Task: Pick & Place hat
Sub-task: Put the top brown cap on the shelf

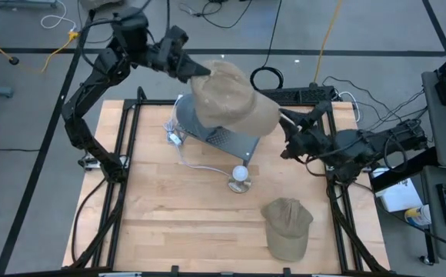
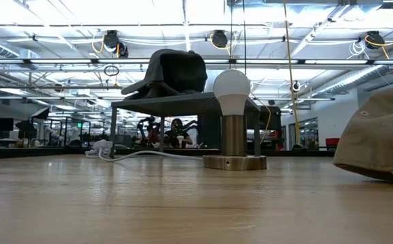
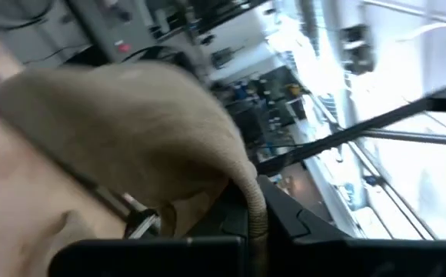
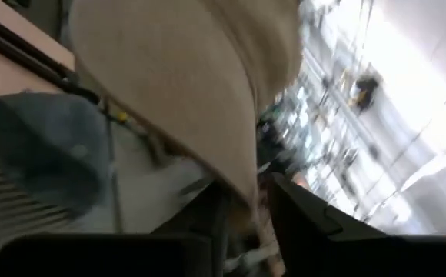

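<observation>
Seen from above, the wooden table (image 1: 177,223) carries a grey stand (image 1: 234,142) with a tan hat (image 1: 231,96) above it, the left gripper (image 1: 200,71) pinching its far edge and the right gripper (image 1: 282,123) partly open beside its near-right brim, while a second hat (image 1: 288,227) lies near the front beside a bulb lamp (image 1: 240,178). At table level, a different, dark hat (image 2: 169,73) sits on the stand (image 2: 183,105) behind the lamp (image 2: 232,115). Each wrist camera shows tan fabric (image 3: 131,138) at that arm's own fingers (image 4: 208,223).

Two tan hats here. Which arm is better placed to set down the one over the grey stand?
Left. The left gripper meets that hat at its rim above the stand; the right gripper sits beside it.
</observation>
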`<action>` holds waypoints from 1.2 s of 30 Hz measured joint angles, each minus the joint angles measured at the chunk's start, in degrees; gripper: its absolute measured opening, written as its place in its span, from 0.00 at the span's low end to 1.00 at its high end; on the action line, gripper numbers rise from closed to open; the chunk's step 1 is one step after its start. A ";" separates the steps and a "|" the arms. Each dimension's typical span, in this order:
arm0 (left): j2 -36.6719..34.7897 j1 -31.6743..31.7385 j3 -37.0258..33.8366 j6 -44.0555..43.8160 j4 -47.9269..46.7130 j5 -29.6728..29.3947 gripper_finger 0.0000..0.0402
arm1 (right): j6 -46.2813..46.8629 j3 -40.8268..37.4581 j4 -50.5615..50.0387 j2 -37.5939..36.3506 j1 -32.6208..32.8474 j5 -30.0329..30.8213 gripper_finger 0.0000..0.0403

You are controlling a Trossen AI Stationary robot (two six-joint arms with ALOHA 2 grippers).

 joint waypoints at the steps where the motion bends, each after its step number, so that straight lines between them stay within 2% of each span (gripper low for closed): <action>1: 0.00 0.39 0.00 -0.38 1.87 0.61 0.01 | 4.68 0.00 -2.67 0.00 0.32 0.99 0.24; 6: 0.00 2.26 0.00 -2.05 7.57 2.85 0.01 | 31.15 0.00 -15.67 0.00 2.15 2.41 0.32; 9: 0.00 3.57 0.00 -0.22 8.29 5.36 0.01 | 45.92 0.00 -19.27 0.00 3.23 2.28 0.34; 13: 0.00 5.07 0.00 3.43 8.13 8.34 0.01 | 55.73 0.00 -19.30 0.01 4.31 -2.58 0.35; 19: 0.73 5.79 0.02 9.58 8.20 10.28 0.01 | 59.25 0.00 -11.21 0.02 4.35 -12.84 0.34; 28: 7.14 1.90 0.02 17.63 8.14 11.07 0.01 | 55.72 0.00 7.57 0.02 4.35 -25.68 0.34; 32: 10.35 0.42 0.02 21.95 8.10 11.95 0.01 | 53.81 0.00 12.84 0.02 4.35 -29.27 0.33; 36: 12.88 -0.48 0.02 26.79 8.10 12.02 0.01 | 54.03 0.00 15.84 0.02 4.35 -29.22 0.33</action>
